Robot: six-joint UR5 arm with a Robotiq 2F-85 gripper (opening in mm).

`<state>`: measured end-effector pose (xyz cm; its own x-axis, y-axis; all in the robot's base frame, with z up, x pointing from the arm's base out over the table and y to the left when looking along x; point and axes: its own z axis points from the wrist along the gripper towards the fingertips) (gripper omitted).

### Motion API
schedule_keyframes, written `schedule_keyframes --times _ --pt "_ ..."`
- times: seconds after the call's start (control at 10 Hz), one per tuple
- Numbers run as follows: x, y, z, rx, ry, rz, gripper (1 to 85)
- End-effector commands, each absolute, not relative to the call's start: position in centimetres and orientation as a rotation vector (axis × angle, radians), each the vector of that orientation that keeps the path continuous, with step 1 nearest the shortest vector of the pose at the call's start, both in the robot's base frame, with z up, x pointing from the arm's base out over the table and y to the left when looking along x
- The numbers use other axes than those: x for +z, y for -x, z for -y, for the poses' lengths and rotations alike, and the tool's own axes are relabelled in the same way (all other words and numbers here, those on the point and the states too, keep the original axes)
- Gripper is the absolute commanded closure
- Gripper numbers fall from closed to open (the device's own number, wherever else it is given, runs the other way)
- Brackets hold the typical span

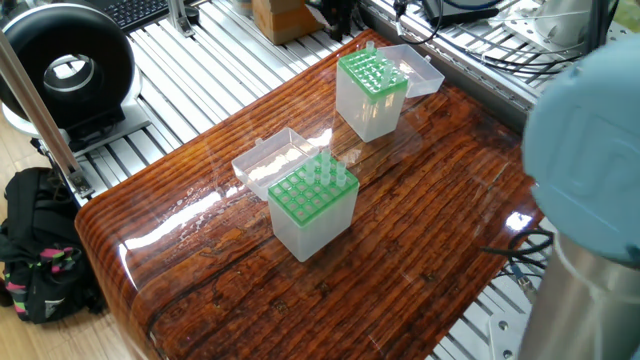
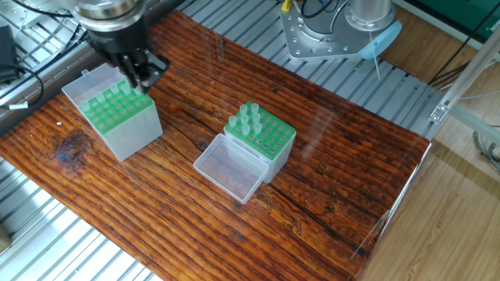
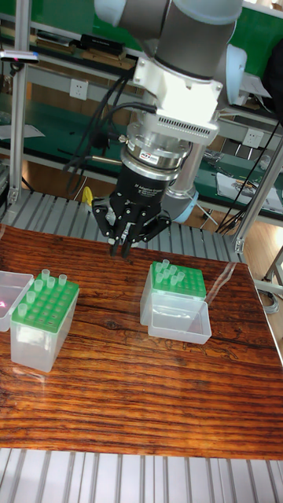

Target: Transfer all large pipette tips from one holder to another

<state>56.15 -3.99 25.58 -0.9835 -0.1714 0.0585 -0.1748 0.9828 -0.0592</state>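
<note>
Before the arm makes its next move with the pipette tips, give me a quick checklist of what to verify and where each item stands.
1. Both holders upright with lids open: ok. The corner holder and the middle holder both stand square on the table.
2. Gripper clear of the racks: ok. In the tall fixed view it hangs well above both.
3. Tip held in the jaws: cannot tell. They look close together, but no tip can be made out.
4. Free holes in the middle holder: ok. Its large pipette tips fill only one corner.
5. Path between the holders: ok. Only bare wood lies there.
</note>
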Motion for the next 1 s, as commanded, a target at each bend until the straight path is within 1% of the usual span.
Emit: schedule_keyframes --times 0.0,0.3,0.5,0.6,0.8,0.9 --pt "23.4 -51.7 1.3 0.096 -0.306 3.089 62.0" --pt "23.3 -49.9 -3.3 0.039 -0.258 3.105 61.3" --pt "23.4 -49.8 -6.0 -0.001 -0.197 3.119 61.7" --pt "23.1 -50.2 -6.7 -0.009 -0.182 3.132 61.7" --pt "23.1 -50.3 -5.7 0.054 -0.201 3.129 64.3" --pt "23.2 -49.7 -5.5 0.06 -0.227 3.105 64.3"
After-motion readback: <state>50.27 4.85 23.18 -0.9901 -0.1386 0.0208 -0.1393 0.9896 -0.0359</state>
